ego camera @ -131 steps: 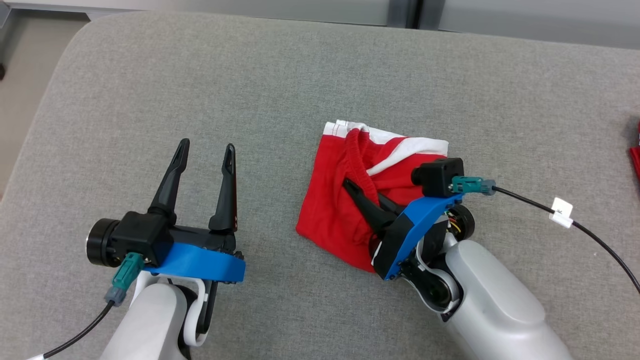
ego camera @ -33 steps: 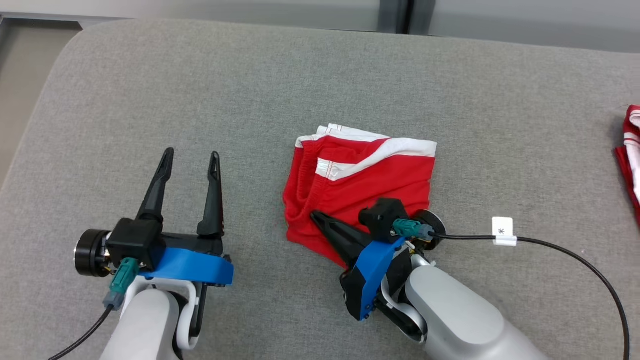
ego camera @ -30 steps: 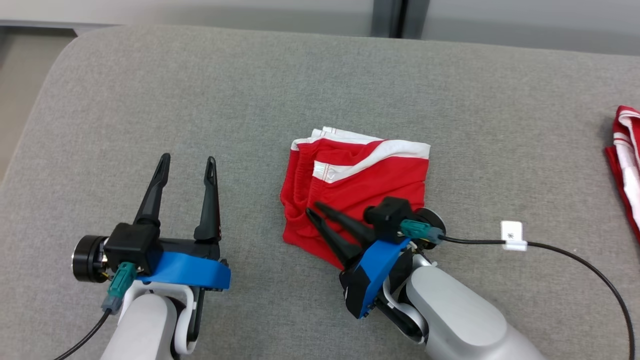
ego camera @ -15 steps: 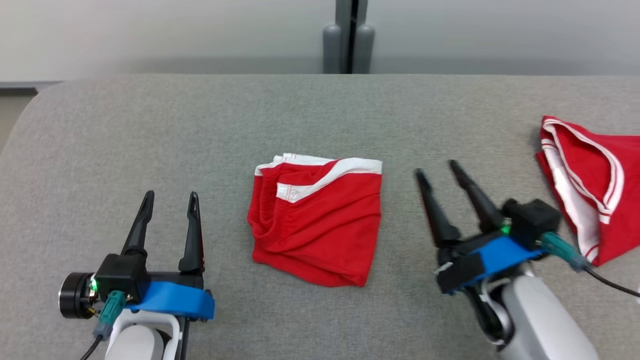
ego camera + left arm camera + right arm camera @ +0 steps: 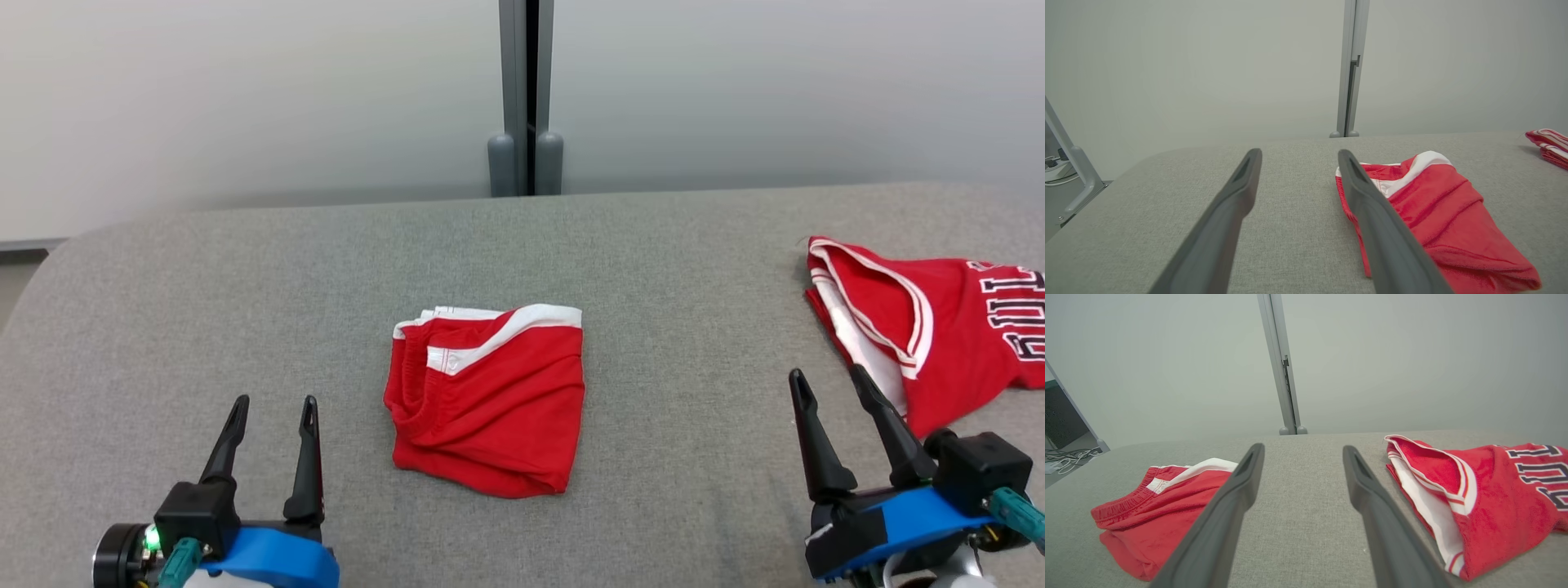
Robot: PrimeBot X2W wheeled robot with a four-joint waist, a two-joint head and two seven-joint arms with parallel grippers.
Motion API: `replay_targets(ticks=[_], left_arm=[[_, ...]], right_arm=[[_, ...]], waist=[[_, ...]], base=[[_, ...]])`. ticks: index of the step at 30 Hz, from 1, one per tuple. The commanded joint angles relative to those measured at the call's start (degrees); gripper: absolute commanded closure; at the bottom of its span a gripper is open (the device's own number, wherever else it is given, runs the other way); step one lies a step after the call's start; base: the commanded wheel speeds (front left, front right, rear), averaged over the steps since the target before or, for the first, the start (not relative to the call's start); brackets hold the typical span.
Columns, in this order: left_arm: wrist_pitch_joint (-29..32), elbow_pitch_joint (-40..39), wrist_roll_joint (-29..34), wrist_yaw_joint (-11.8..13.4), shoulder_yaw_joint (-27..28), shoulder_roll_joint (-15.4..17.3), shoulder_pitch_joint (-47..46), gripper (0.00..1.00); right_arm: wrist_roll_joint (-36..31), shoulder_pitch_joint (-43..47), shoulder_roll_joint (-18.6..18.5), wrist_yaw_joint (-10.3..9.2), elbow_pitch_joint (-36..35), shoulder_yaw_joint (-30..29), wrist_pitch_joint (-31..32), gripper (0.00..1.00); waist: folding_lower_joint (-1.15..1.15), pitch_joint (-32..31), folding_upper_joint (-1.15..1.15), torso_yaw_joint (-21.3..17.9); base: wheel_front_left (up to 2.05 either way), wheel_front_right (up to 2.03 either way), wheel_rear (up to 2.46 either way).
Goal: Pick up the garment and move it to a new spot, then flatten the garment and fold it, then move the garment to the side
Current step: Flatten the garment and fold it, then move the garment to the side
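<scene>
Right gripper [image 5: 826,374] is being pulled off the folded red shorts [image 5: 490,408]; it and left gripper [image 5: 273,400] are being held open, fold seemingly done.

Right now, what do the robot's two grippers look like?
Both the left gripper and right gripper carry two long, dark, tapering fingers with a slot near each tip, mounted on a blue bracket with a black block and a teal cable plug. A green light glows on the left one.
</scene>
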Motion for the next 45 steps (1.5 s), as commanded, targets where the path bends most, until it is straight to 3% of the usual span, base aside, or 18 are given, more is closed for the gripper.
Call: replay_targets(ticks=[1, 13, 31, 39, 45], left_arm=[[0.16, -0.23, -0.18, 0.41, 0.08, 0.18, 1.19, 0.0], [0.63, 0.23, -1.11, 0.79, -0.66, 0.4, 4.46, 0.0], [0.14, 0.52, -1.13, 1.89, -0.89, 1.17, 3.02, 0.0], [-0.34, -1.3, -0.62, 1.74, -1.07, 0.8, -0.39, 0.0], [-1.28, -1.74, 0.29, 1.11, -1.61, -0.19, -5.9, 0.0]], right_arm=[[-0.65, 2.1, 0.28, 0.03, -1.24, -0.55, 0.91, 0.0], [-1.88, 7.72, 1.06, 0.03, -6.44, -1.96, 4.92, 0.0], [-2.92, 7.97, 1.27, 0.03, -7.18, -2.91, 6.0, 0.0], [-3.42, 3.94, 0.5, 0.03, -5.07, -1.59, 6.7, 0.0], [-2.92, -2.38, 0.11, 0.03, 1.98, 3.49, 6.05, 0.0]], waist=[[0.01, -1.46, 0.01, -0.8], [0.01, -4.78, 0.01, -0.88], [0.01, -4.14, 0.01, -0.88], [0.01, 0.67, 0.01, 1.4], [0.01, 6.89, 0.01, 5.08]], base=[[0.0, 0.0, 0.0], [0.0, 0.0, 0.0], [0.0, 0.0, 0.0], [0.0, 0.0, 0.0], [0.0, 0.0, 0.0]])
